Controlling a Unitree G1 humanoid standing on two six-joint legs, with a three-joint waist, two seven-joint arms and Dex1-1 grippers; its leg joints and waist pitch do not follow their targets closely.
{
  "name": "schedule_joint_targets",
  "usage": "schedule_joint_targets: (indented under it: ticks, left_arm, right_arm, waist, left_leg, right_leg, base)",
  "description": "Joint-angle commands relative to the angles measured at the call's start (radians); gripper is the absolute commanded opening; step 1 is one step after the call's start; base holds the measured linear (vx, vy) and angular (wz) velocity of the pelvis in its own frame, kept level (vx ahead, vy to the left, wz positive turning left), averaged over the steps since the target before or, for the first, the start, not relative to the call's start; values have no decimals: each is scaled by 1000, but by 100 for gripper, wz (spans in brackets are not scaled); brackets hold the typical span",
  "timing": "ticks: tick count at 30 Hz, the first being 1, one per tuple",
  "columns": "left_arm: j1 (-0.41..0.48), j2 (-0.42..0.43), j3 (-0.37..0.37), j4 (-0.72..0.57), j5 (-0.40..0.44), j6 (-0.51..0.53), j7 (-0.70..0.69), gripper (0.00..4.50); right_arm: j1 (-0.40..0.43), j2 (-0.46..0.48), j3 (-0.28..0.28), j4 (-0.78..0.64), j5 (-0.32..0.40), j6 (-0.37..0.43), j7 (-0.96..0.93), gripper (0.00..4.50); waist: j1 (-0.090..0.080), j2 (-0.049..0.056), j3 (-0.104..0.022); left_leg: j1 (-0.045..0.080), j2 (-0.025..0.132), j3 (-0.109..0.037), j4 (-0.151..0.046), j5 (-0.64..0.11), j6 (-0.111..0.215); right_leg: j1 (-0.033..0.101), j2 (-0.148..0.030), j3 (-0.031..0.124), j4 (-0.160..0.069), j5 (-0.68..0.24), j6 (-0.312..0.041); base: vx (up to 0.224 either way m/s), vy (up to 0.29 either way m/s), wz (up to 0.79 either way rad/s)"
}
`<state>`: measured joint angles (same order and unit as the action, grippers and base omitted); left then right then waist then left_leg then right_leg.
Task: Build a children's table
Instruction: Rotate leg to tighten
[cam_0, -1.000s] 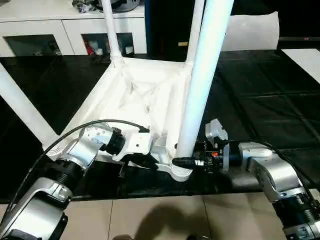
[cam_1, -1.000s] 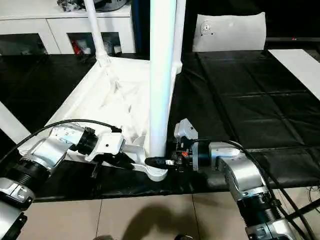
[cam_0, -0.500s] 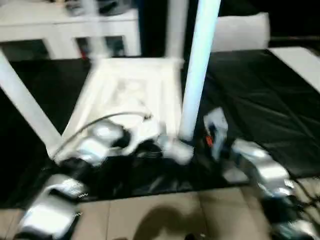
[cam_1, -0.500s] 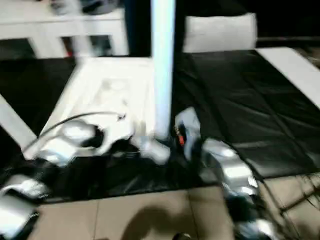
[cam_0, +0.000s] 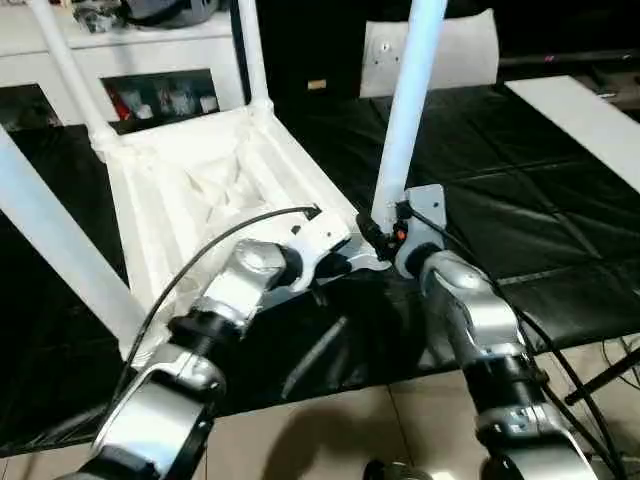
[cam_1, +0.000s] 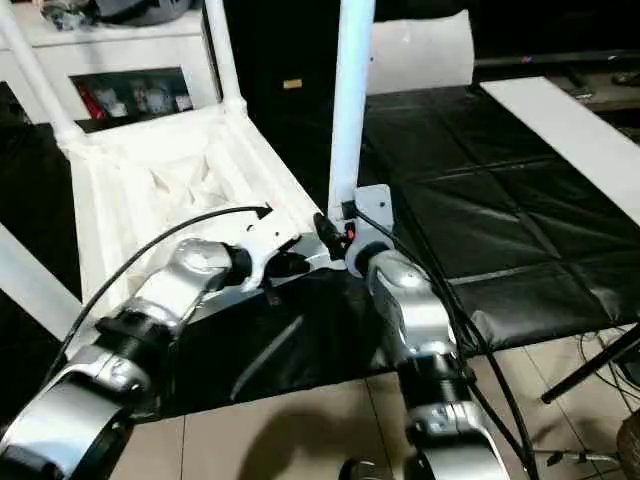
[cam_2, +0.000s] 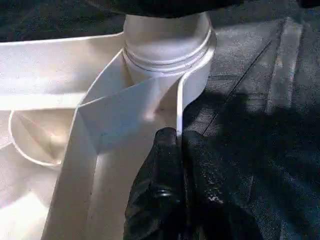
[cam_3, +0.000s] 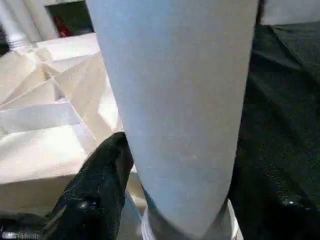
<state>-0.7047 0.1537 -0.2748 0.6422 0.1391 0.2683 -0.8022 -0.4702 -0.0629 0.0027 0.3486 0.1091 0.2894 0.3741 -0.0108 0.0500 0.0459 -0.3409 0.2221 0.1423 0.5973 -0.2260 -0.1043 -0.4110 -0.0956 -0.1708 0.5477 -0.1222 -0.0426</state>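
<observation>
Four tapered white legs up from the children's table – top (cam_0: 190, 180) upside down on the black-padded table (cam_0: 520, 220), ribbed underside showing, near the front edge.

Starting left: near-left leg (cam_0: 50, 240) slanting across the view, far-left leg (cam_0: 65, 70) and far leg (cam_0: 250, 50) each seated in a corner. Behind them, a white cabinet (cam_0: 150, 40).

Next, left pincer (cam_0: 345, 265) at the near-right corner. From the wrist view: clenched, black fingertips (cam_2: 167, 150) pinched flat on the thin rim wall of the top, just beside the round corner socket (cam_2: 167, 37). Probably held there to steady the top and stop it turning or sliding while the last leg gets worked in.

Then the near-right leg (cam_0: 405, 110), standing upright in that same socket. Right pincer (cam_0: 385, 232) wrapped round its base, low down, just above the socket collar – spread wide to the tube's width, one finger (cam_3: 100, 185) against one flank and the other on the far side, grasping the leg. Low grip likely chosen for leverage right at the joint.

Judging by this: final leg being pressed or twisted home; how fully seated, cannot tell.

Further right, well apart: flat white panel (cam_0: 455, 50) propped at the back, long white strip (cam_0: 580, 115) lying on the padding.
</observation>
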Motion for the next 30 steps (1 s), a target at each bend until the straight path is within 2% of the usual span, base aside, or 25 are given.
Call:
schedule_joint_targets:
  ticks: [1,3,4,5,6,7,9,10,11,12,13,14,15,17,19,21,23,25,26,29,30]
  left_arm:
    - [8,33,-1,-53,-9,-34,-29,0]
    - [15,44,-5,-60,-12,-38,-48,0]
    - [23,61,-14,-64,-14,-63,-82,0]
    - [29,84,-24,-63,-13,-90,-121,0]
    - [30,89,-26,-62,-12,-95,-128,0]
    - [35,111,-40,-53,-14,-142,-179,0]
    - [37,125,-51,-45,-17,-180,-217,0]
    - [43,150,-67,-43,-17,-217,-266,0]
    - [49,180,-86,-41,-18,-243,-322,0]
    - [50,196,-96,-38,-17,-257,-350,0]
    - [50,216,-113,-32,-20,-302,-403,0]
    - [51,223,-116,-33,-24,-307,-426,0]
    - [51,229,-118,-33,-28,-309,-447,0]
    - [48,244,-123,-28,-42,-342,-506,0]
    - [41,260,-138,-20,-48,-382,-569,0]
    - [36,264,-146,-15,-50,-397,-596,0]
    - [29,270,-163,-8,-52,-424,-631,0]
    - [23,271,-174,-5,-56,-441,-660,0]
    - [18,263,-184,-9,-58,-451,-679,0]
    - [9,253,-188,-4,-51,-465,-691,0]
    - [3,247,-189,5,-49,-474,-696,0]
  right_arm:
    - [45,-27,64,-31,22,-19,122,323]
    - [57,-47,64,-44,31,-30,155,343]
    - [73,-75,62,-64,47,-35,203,363]
    - [91,-115,64,-88,60,-46,268,368]
    - [95,-125,65,-93,62,-49,282,368]
    - [109,-165,68,-110,72,-52,344,375]
    - [116,-189,70,-119,81,-49,382,399]
    - [121,-218,73,-127,91,-51,429,407]
    - [124,-252,77,-137,108,-47,491,412]
    - [125,-270,79,-141,118,-46,525,412]
    - [122,-289,78,-140,132,-47,568,412]
    - [119,-298,78,-136,139,-49,591,412]
    - [117,-307,79,-132,145,-50,615,412]
    - [112,-337,91,-131,170,-45,694,412]
    - [103,-366,110,-128,196,-32,786,412]
    - [96,-374,119,-124,202,-28,823,386]
    - [86,-386,137,-115,208,-26,865,378]
    - [76,-393,150,-106,212,-25,896,352]
    - [68,-393,167,-103,213,-19,922,341]
    - [60,-391,179,-96,209,-15,947,333]
    - [56,-391,187,-90,209,-14,958,316]
  waist:
    - [12,4,-82]
    - [13,-2,-86]
    - [15,-2,-86]
    - [16,2,-79]
    - [16,2,-79]
    - [21,1,-75]
    - [26,2,-74]
    - [27,11,-73]
    - [29,4,-72]
    - [31,4,-72]
    - [37,5,-67]
    - [39,6,-67]
    - [46,2,-64]
    - [59,2,-66]
    - [72,-1,-70]
    - [78,0,-73]
    - [84,-2,-75]
    - [94,-3,-76]
    - [96,-8,-77]
    - [105,-5,-75]
    - [110,-7,-77]
  left_leg:
    - [-26,-9,11,-49,14,161]
    - [-32,-10,10,-43,49,175]
    - [-32,-11,11,-43,49,179]
    - [-31,-10,15,-44,10,184]
    - [-31,-10,15,-44,10,184]
    - [-28,-10,15,-47,-29,172]
    - [-25,-7,16,-50,-54,152]
    - [-23,-6,15,-51,-62,144]
    - [-20,-4,15,-53,-83,133]
    - [-20,-5,15,-54,-95,132]
    - [-16,-2,16,-58,-127,125]
    - [-14,-1,17,-58,-131,120]
    - [-10,-2,19,-60,-148,112]
    - [-7,0,19,-61,-143,100]
    - [-8,2,19,-60,-126,107]
    - [-9,6,19,-60,-105,107]
    - [-10,6,19,-59,-92,108]
    - [-10,4,21,-58,-83,105]
    - [-10,5,22,-59,-80,104]
    - [-7,8,23,-59,-75,99]
    - [-6,8,23,-59,-71,95]
  right_leg:
    - [89,-49,54,-30,-158,-162]
    - [89,-48,56,-22,-108,-175]
    - [88,-47,56,-22,-107,-178]
    - [86,-45,54,-31,-155,-170]
    - [86,-45,54,-31,-155,-170]
    - [85,-43,52,-43,-228,-145]
    - [82,-42,53,-46,-274,-128]
    - [80,-43,53,-46,-283,-127]
    - [79,-41,52,-51,-304,-120]
    - [80,-41,51,-51,-313,-118]
    - [75,-43,54,-56,-352,-109]
    - [74,-43,55,-57,-358,-107]
    - [73,-44,54,-60,-387,-102]
    - [74,-45,55,-59,-395,-95]
    - [75,-45,56,-53,-370,-99]
    - [73,-46,60,-46,-331,-112]
    - [75,-46,60,-42,-312,-123]
    - [75,-48,60,-41,-319,-120]
    - [75,-48,61,-41,-321,-119]
    - [70,-48,62,-42,-332,-117]
    - [71,-49,63,-41,-330,-115]
  base:
    - [0,0,0]
    - [0,0,0]
    - [0,0,0]
    - [0,0,0]
    - [0,0,0]
    - [0,0,0]
    - [0,0,0]
    - [0,0,0]
    - [0,0,0]
    - [0,0,0]
    - [0,0,0]
    - [0,0,0]
    - [0,0,0]
    - [0,0,0]
    - [0,0,0]
    - [0,0,0]
    - [0,0,0]
    - [0,0,0]
    - [0,0,0]
    - [0,0,0]
    - [0,0,0]
